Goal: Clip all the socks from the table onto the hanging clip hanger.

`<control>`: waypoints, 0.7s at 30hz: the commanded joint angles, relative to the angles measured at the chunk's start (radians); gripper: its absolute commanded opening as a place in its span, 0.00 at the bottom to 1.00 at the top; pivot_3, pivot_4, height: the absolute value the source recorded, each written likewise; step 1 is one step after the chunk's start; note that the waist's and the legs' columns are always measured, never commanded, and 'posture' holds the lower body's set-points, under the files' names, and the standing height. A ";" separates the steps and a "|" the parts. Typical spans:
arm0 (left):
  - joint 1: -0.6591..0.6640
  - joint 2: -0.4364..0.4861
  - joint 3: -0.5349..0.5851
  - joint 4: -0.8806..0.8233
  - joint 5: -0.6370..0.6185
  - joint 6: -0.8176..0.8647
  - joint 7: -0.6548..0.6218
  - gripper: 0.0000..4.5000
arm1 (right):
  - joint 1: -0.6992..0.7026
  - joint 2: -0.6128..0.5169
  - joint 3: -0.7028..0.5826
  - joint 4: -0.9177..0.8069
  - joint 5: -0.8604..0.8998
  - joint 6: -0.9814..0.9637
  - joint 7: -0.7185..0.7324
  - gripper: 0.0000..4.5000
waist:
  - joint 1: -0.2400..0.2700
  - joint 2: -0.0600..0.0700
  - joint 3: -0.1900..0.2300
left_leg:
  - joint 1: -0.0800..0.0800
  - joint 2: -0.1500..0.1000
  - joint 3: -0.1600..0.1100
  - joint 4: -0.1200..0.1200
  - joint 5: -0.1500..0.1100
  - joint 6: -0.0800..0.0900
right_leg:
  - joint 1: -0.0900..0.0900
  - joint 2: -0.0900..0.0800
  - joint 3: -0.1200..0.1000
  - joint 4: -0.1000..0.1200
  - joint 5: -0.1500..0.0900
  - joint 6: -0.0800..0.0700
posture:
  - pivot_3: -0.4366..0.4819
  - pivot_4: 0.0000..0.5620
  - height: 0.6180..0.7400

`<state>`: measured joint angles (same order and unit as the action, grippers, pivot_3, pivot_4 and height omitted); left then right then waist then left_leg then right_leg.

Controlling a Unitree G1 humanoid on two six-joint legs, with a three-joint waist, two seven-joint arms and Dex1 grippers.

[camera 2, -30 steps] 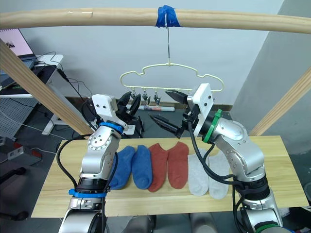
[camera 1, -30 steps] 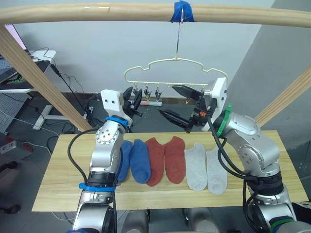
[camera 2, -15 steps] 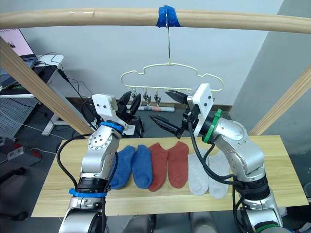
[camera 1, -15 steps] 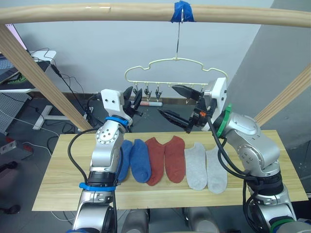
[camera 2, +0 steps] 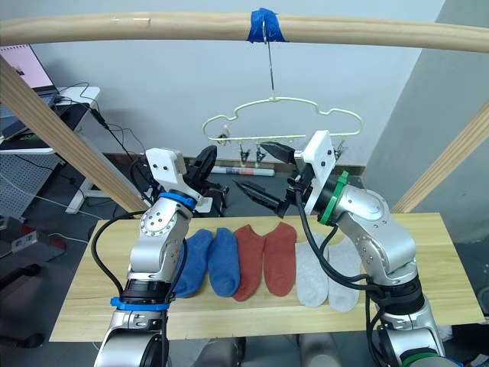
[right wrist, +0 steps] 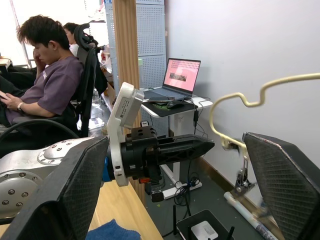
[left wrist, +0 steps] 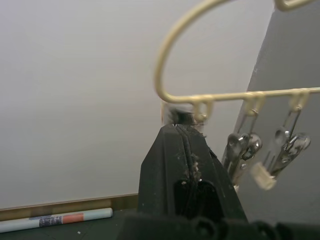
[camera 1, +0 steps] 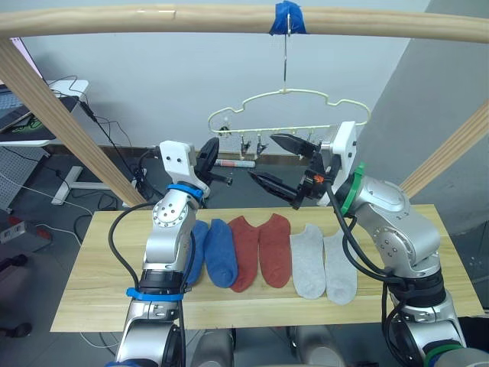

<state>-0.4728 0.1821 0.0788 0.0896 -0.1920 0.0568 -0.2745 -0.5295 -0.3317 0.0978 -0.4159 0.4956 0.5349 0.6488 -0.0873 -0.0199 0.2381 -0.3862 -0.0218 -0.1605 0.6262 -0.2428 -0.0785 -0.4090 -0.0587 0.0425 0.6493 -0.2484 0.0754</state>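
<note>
Six socks lie in a row on the table (camera 1: pixel 84 290): two blue (camera 1: pixel 219 252), two rust-red (camera 1: pixel 274 248) and two light grey (camera 1: pixel 309 261). My left arm partly covers the leftmost blue one. The pale-yellow clip hanger (camera 1: pixel 287 96) hangs tilted from the beam, its metal clips (camera 1: pixel 248 144) dangling above the socks. My left gripper (camera 1: pixel 215 150) is raised and shut, and its tips (left wrist: pixel 181 129) sit just under the hanger's leftmost clip (left wrist: pixel 181 116). My right gripper (camera 1: pixel 280 162) is held open below the hanger's right half, with nothing between its fingers.
A round wooden beam (camera 1: pixel 153 19) crosses overhead, with blue tape (camera 1: pixel 287 17) at the hanger's hook. Slanted beams (camera 1: pixel 61 122) stand at both sides. A person (right wrist: pixel 47 85) sits near a desk with a laptop (right wrist: pixel 177 80) behind the table's left.
My left gripper's fingers have shut. The hanger has swung to the right and tilted, its left end now at the left gripper's tips. The right arm has not moved.
</note>
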 commanded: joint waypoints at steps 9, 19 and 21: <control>0.054 0.072 0.022 -0.105 -0.019 0.052 -0.036 0.00 | 0.065 -0.035 -0.026 -0.029 0.012 -0.002 -0.012 1.00 | 0.000 0.000 0.006 | 0.000 0.000 0.000 0.000 0.000 0.000 | 0.000 0.000 0.000 0.000 0.000 0.000 | 0.32 0.47 1.00; 0.114 0.078 0.026 -0.179 -0.028 0.076 -0.047 0.09 | 0.051 -0.041 -0.026 -0.021 0.009 -0.014 -0.008 1.00 | 0.001 0.000 0.007 | 0.000 0.000 0.000 0.000 0.000 0.000 | 0.000 0.000 0.000 0.000 0.000 0.000 | 0.33 0.46 1.00; 0.126 0.076 0.024 -0.195 -0.036 0.083 -0.053 0.19 | 0.048 -0.041 -0.026 -0.021 0.009 -0.015 -0.007 1.00 | 0.001 0.000 0.008 | 0.000 0.000 0.000 0.000 0.000 0.000 | 0.000 0.000 0.000 -0.001 0.000 0.000 | 0.33 0.47 1.00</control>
<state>-0.3511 0.2501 0.0932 -0.0482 -0.2158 0.1437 -0.3196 -0.4619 -0.3714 0.0908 -0.4154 0.4937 0.5374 0.6384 -0.0866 -0.0199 0.2458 -0.3864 -0.0215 -0.1605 0.6259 -0.2429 -0.0783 -0.4091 -0.0584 0.0428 0.6488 -0.2484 0.0755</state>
